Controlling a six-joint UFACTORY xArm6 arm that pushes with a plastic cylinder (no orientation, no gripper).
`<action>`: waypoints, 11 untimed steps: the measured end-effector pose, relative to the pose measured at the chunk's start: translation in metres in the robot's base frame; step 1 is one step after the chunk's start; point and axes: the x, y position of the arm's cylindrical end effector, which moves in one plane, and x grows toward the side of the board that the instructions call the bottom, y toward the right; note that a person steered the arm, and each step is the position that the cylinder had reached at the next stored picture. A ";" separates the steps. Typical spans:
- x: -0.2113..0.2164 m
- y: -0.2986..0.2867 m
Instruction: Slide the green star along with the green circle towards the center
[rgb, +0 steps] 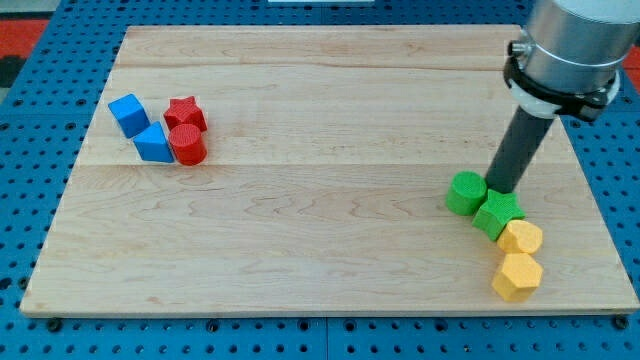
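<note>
The green circle (465, 193) and the green star (497, 213) lie side by side at the view's right, touching each other. My tip (503, 189) stands just above and between them, right against both blocks on their upper right side. The dark rod rises from there to the arm at the view's top right corner.
Two yellow blocks, one (522, 238) touching the green star's lower right and a yellow hexagon (518, 276) below it. At the view's left are a blue cube (128, 113), a blue wedge (153, 143), a red star (185, 112) and a red cylinder (187, 145). The wooden board's (300, 250) right edge is close.
</note>
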 end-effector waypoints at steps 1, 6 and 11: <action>-0.008 -0.021; 0.035 0.061; -0.014 -0.024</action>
